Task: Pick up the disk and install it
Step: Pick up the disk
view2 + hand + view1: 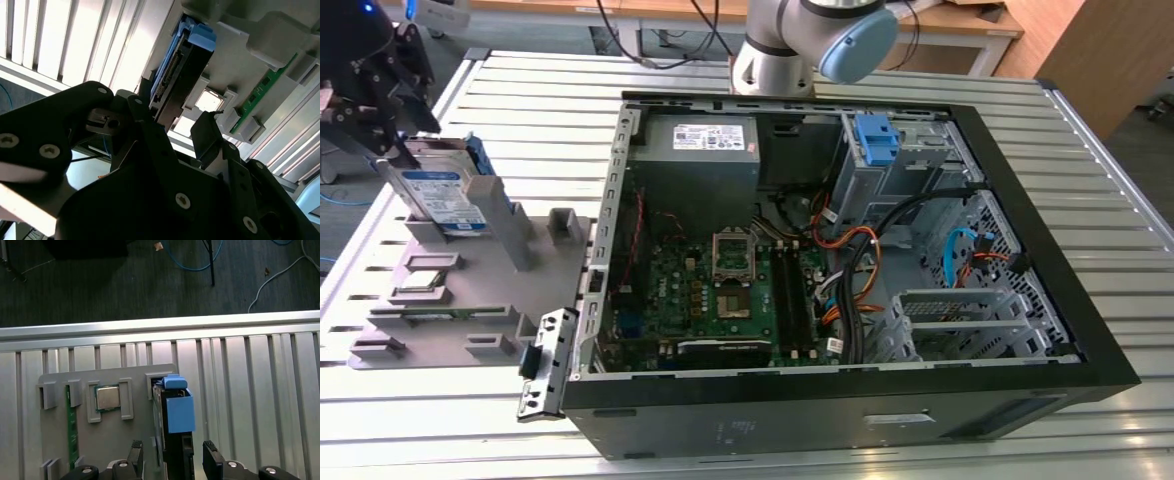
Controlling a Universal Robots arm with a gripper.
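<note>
Across the slatted table (pixel 1101 200), the open computer case (pixel 854 400) took up most of the exterior view. The grey fixture (pixel 454 300) lay at its nine o'clock, just beside the case wall. The arm (pixel 814 40) had its base at the case's twelve o'clock. The disk (pixel 443 200) stood on edge in a slot of that fixture, and I judged its long axis to be upright. The gripper (pixel 394 145) hung at the disk's eleven o'clock, close over its upper end and pointing down at the fixture.

In the first wrist view I saw the disk (pixel 175 410) end-on, straight ahead between the fingers (pixel 212 462), with its blue carrier frame toward the camera. One finger stood off each broad face with a gap on both sides, so I read the hand as open and straddling the disk, not gripping it. Its closing line ran across the disk's thin dimension. A processor chip (pixel 107 397) and a green memory stick (pixel 71 425) sat in neighbouring slots
</note>
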